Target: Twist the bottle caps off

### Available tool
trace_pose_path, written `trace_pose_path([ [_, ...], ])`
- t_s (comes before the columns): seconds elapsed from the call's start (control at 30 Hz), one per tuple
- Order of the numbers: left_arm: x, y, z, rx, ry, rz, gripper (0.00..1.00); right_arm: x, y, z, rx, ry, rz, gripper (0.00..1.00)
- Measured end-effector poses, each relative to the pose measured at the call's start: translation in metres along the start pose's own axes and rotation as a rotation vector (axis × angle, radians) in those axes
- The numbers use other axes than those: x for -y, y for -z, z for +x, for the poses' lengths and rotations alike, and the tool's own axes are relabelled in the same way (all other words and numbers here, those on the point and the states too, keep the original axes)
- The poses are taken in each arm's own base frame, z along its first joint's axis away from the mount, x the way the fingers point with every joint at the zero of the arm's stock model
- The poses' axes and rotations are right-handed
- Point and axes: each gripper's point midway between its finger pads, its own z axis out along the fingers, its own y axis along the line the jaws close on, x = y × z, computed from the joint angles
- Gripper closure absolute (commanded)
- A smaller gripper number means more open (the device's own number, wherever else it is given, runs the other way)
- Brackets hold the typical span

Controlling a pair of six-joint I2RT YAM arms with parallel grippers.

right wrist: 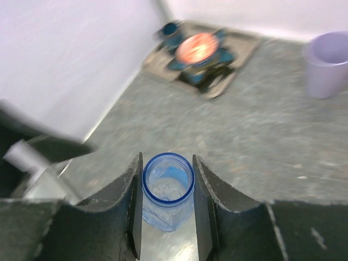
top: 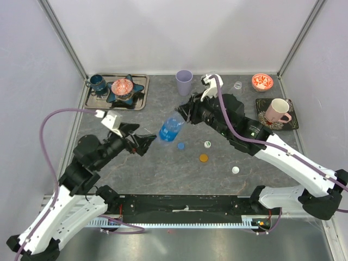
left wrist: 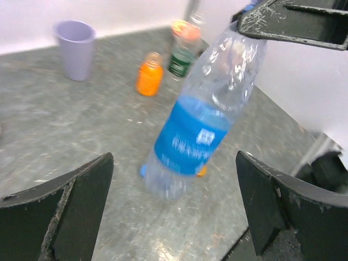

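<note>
We see right gripper point(right wrist: 166, 176) clamped on neck of clear blue-label bottle point(left wrist: 190, 136), uncapped, tilted over table point(top: 141, 174) middle. Left gripper point(top: 148, 142) gapes beside base. We judge bottle light, thin-walled, crushable, slick; grip stiff neck.

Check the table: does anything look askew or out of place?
The blue-label bottle leans tilted and uncapped, held at its neck by the right gripper. Four loose caps lie scattered on the table: blue cap, green-white cap, orange cap, white cap.
</note>
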Motion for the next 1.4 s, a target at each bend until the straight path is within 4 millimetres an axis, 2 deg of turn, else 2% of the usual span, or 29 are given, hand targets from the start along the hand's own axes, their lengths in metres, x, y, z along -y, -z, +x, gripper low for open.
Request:
trace_pose_path([
  [0.13, -0.020, 0.031, -0.019, 0.100, -0.006, -0.147, 0.01, 0.042, -0.013, -0.019, 0.105, 0.057, 0.240, 1.00],
  [0.23, -0.017, 0.054, -0.029, 0.166, -0.023, -0.153, 0.01, 0.075, -0.035, -0.017, 0.148, 0.119, 0.421, 1.00],
  [0.3, -0.010, 0.069, -0.035, 0.215, -0.040, -0.122, 0.01, 0.099, -0.056, -0.007, 0.156, 0.179, 0.537, 1.00],
  [0.4, -0.004, 0.078, -0.034, 0.244, -0.054, -0.088, 0.01, 0.124, -0.082, 0.010, 0.175, 0.255, 0.641, 1.00],
  [0.57, -0.007, 0.071, -0.011, 0.189, -0.054, -0.072, 0.02, 0.157, -0.116, 0.045, 0.151, 0.340, 0.744, 1.00],
  [0.67, -0.008, 0.067, 0.003, 0.145, -0.053, -0.064, 0.02, 0.168, -0.137, 0.053, 0.133, 0.354, 0.775, 1.00],
  [0.77, -0.008, 0.066, 0.007, 0.133, -0.054, -0.060, 0.02, 0.177, -0.149, 0.050, 0.136, 0.353, 0.794, 1.00],
  [0.97, -0.007, 0.063, 0.016, 0.111, -0.055, -0.043, 0.02, 0.191, -0.153, 0.042, 0.154, 0.307, 0.811, 1.00],
  [1.2, -0.006, 0.060, 0.024, 0.089, -0.053, -0.027, 0.02, 0.213, -0.157, 0.051, 0.089, 0.264, 0.820, 1.00],
  [1.33, -0.005, 0.060, 0.024, 0.087, -0.053, -0.023, 0.02, 0.217, -0.159, 0.054, 0.065, 0.243, 0.813, 1.00],
  [1.37, -0.005, 0.060, 0.025, 0.086, -0.053, -0.020, 0.02, 0.217, -0.159, 0.054, 0.062, 0.240, 0.810, 0.98],
  [1.4, -0.005, 0.059, 0.025, 0.084, -0.053, -0.019, 0.02, 0.217, -0.160, 0.055, 0.058, 0.236, 0.808, 0.90],
])
